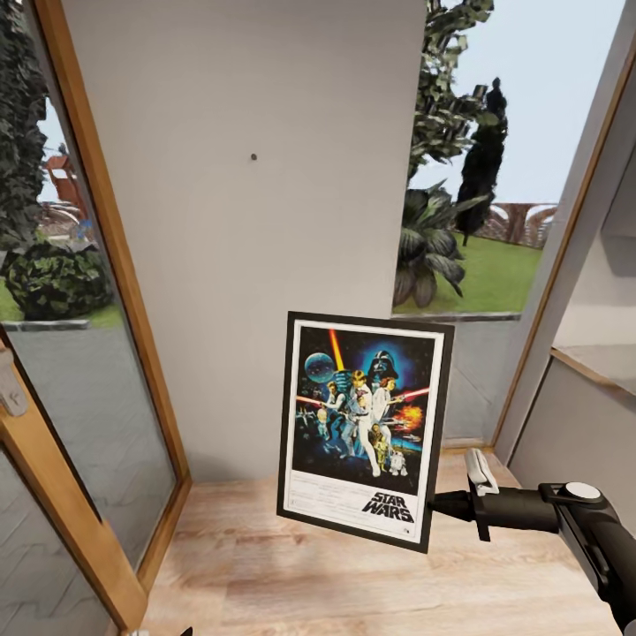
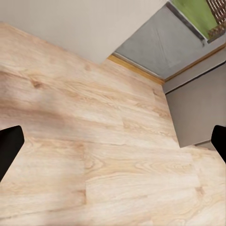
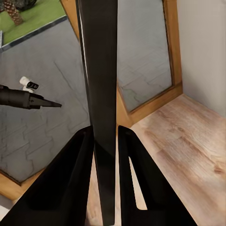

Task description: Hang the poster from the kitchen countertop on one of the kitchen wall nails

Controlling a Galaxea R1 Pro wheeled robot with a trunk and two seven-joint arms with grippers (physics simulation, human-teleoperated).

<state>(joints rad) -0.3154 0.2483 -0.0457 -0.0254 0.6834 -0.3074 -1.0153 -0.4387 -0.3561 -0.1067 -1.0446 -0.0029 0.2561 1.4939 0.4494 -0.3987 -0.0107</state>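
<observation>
The poster (image 1: 360,426) hangs upright and slightly tilted in front of the light-grey wall (image 1: 238,247), low above the wooden floor. It has a black frame and a Star Wars print. My right gripper (image 1: 439,505) is shut on its lower right edge. In the right wrist view the poster (image 3: 101,70) is seen edge-on, clamped between the two black fingers (image 3: 75,169). One wall nail (image 1: 253,157) shows as a dark speck high on the wall, well above and left of the poster's top. In the left wrist view my left gripper (image 2: 113,146) is open over bare floor.
A wood-framed glass door (image 1: 97,371) stands at the left. A window (image 1: 477,221) with plants outside is right of the wall panel. A grey cabinet side (image 1: 583,442) is at the far right. Light wooden floor (image 1: 283,574) lies below.
</observation>
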